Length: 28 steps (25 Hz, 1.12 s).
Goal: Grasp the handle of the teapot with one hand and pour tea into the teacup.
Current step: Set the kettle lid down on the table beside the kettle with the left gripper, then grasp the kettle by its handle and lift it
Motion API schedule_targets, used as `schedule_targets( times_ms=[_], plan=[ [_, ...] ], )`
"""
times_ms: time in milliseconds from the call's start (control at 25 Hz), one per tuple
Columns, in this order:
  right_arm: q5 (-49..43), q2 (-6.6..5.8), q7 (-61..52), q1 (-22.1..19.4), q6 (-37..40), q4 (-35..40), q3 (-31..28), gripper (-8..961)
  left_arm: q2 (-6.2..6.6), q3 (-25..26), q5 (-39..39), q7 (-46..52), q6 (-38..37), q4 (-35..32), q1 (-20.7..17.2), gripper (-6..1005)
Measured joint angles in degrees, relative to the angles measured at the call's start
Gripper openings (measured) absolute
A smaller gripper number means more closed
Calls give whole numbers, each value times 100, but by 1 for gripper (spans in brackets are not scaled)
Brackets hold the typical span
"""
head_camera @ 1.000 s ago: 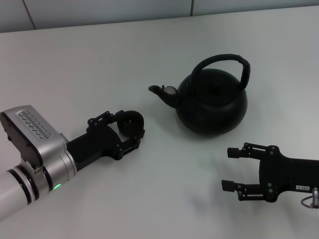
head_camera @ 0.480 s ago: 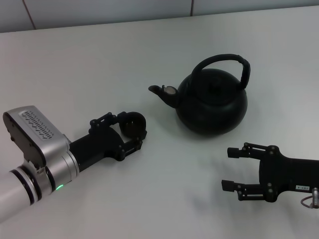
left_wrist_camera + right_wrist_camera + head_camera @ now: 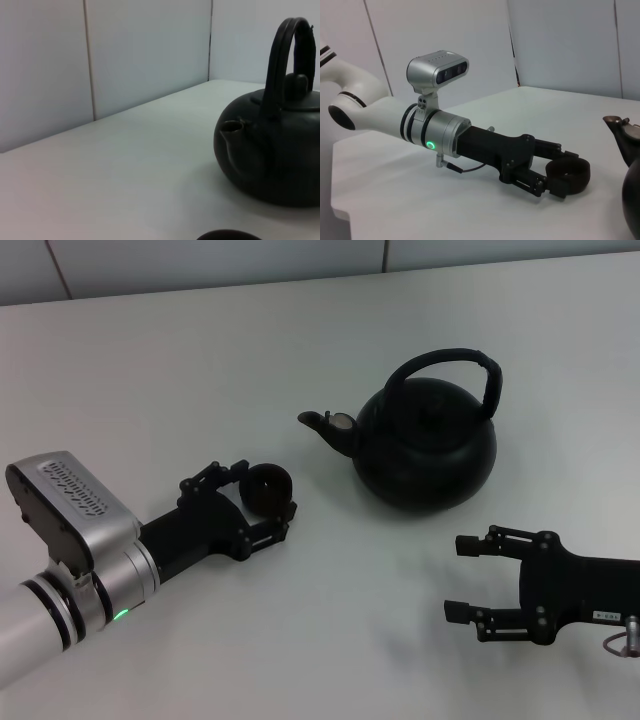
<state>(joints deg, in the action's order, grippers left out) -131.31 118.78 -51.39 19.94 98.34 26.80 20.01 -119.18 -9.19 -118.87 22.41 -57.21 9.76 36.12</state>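
Standing between the left pincer's open fingers on the worktop point(image 3: 200, 370), the teacup point(image 3: 268, 487) is kept just short of the spout of the teapot point(image 3: 425, 445), presumably to receive tea, while the handle point(image 3: 455, 365) is left ungrasped beyond the wide-spread right pincer point(image 3: 468, 578).

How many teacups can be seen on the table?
1. The teacup sits between the left gripper's fingers, left of the teapot's spout. None seems hidden.

Plain white tabletop point(image 3: 180, 370) filling the frame, black teapot point(image 3: 425, 445) standing on it right of centre, small dark teacup point(image 3: 268, 487) left of centre, well apart from the pot
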Motion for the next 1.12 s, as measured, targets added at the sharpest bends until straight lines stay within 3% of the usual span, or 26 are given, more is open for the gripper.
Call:
schedule_targets(
  times_ms=[720,1120],
  plan=[
    [0,2,2,-7,-23,0,-42,809,81,-53,-40,83,-947,-290,-428,841],
    [1,14,17,-2,-81,0,-42,806,98,-375,-41,1049,-2483,-1659,-1062,840]
  ],
)
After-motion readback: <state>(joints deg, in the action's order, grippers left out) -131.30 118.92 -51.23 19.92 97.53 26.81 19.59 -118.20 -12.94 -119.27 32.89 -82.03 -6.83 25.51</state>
